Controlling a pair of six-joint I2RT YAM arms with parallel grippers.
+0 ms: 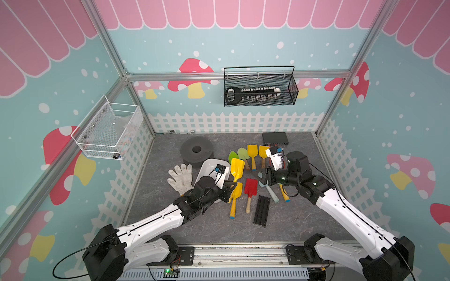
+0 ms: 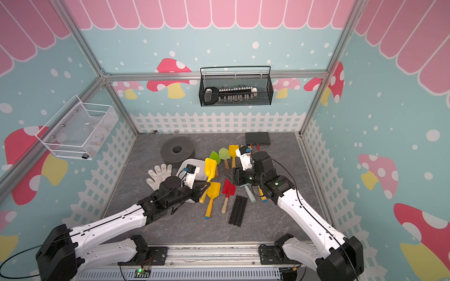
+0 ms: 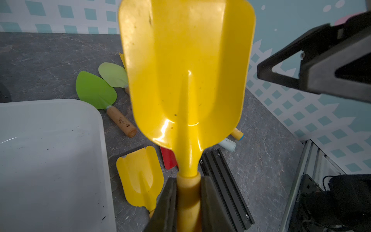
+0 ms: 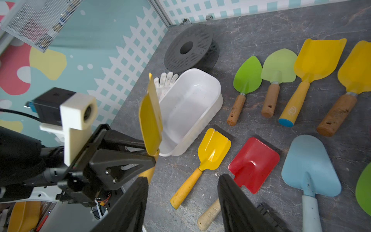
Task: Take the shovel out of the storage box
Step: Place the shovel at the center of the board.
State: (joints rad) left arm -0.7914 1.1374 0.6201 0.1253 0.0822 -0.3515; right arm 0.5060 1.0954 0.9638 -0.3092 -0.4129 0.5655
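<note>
Several toy shovels (image 1: pixel 250 187) litter the grey marbled worktop (image 1: pixel 304 219) inside mushroom-print walls (image 1: pixel 243 48); left gripper (image 1: pixel 233 185), jaws clamped on a raised yellow shovel (image 1: pixel 237 167); right gripper (image 1: pixel 255 175), jaws apart, empty.

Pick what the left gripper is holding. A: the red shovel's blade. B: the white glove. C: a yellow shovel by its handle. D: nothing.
C: the left gripper is shut on the handle of the yellow shovel, held beside the storage box.
</note>
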